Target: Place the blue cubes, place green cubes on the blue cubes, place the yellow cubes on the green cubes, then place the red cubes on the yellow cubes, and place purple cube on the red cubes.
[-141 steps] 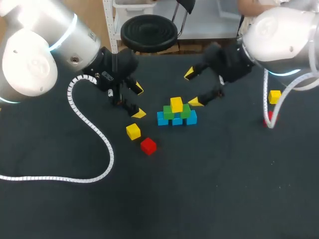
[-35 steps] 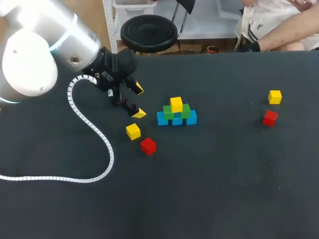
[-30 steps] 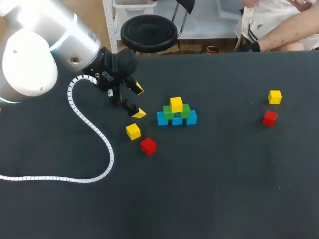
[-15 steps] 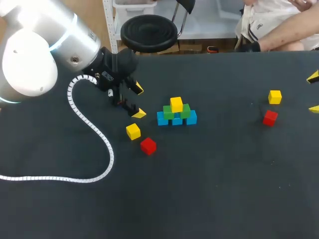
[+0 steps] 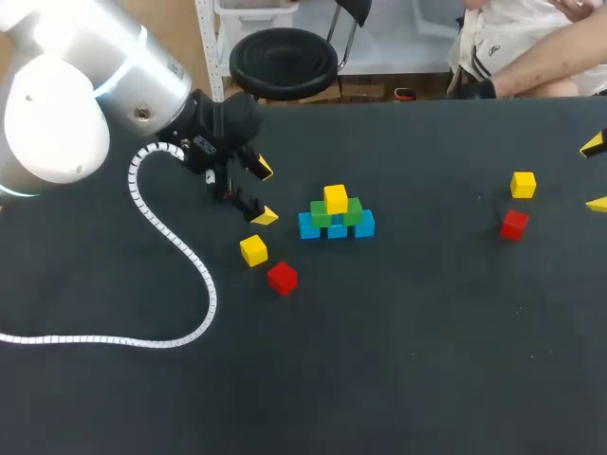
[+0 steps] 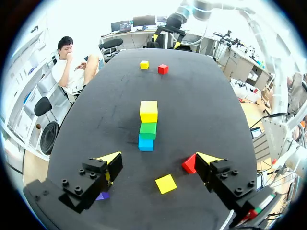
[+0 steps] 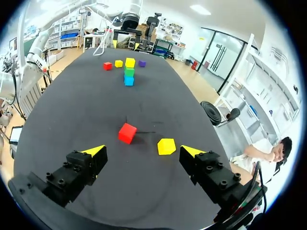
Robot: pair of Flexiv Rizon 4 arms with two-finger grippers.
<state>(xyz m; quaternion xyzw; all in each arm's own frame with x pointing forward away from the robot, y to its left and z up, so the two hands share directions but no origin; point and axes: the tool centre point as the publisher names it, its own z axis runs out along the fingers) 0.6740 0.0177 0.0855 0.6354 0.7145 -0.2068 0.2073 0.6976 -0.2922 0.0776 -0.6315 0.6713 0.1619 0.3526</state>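
Seemingly mid-yellow layer, the right gripper (image 7: pixel 142 150) hangs wide open and empty just short of the small yellow cube (image 7: pixel 166 146) beside a small red cube (image 7: pixel 127 133), needing to descend and close on it.

Blue cubes (image 5: pixel 337 228) bear green cubes (image 5: pixel 321 214) and a yellow cube (image 5: pixel 335 198); two yellow-red pairs (image 5: pixel 282 277) and a purple cube (image 7: pixel 142 63) lie loose.
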